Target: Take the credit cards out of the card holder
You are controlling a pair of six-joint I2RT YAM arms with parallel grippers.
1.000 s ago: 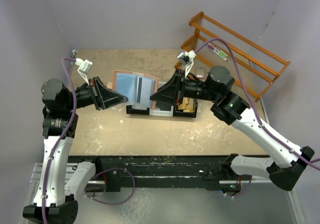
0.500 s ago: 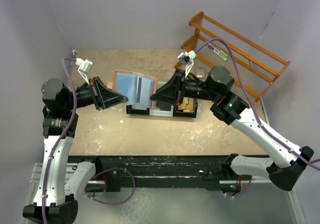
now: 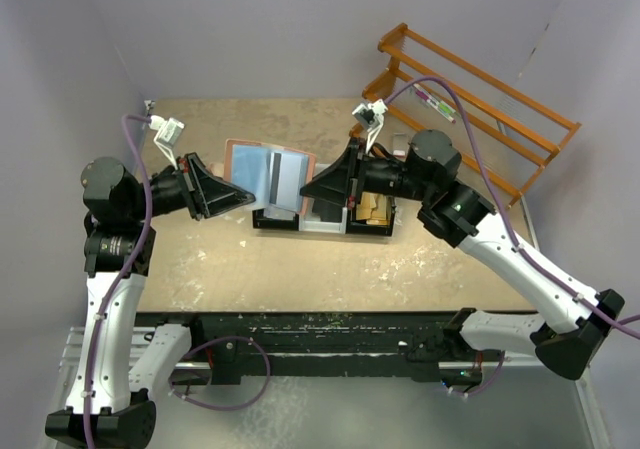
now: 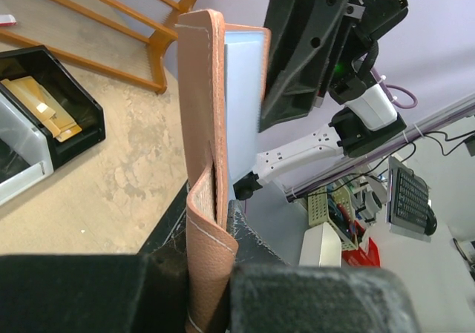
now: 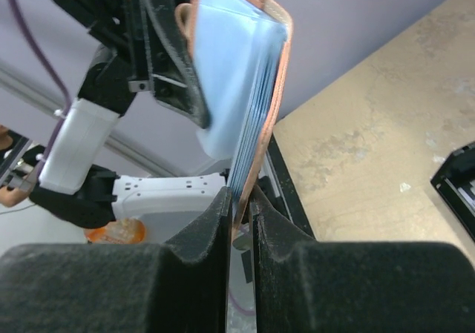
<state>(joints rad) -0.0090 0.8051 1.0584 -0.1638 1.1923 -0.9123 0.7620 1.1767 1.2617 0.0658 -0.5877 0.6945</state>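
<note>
Gripped at one edge by clamped left tool, pinched opposite by right tool; risks tugging holder leather rather than card, slipping from either grip.

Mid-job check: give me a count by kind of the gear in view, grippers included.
Card holder: 1
Small bins: 3
Orange wooden rack: 1
Grippers: 2, left gripper and right gripper
Total: 7
</note>
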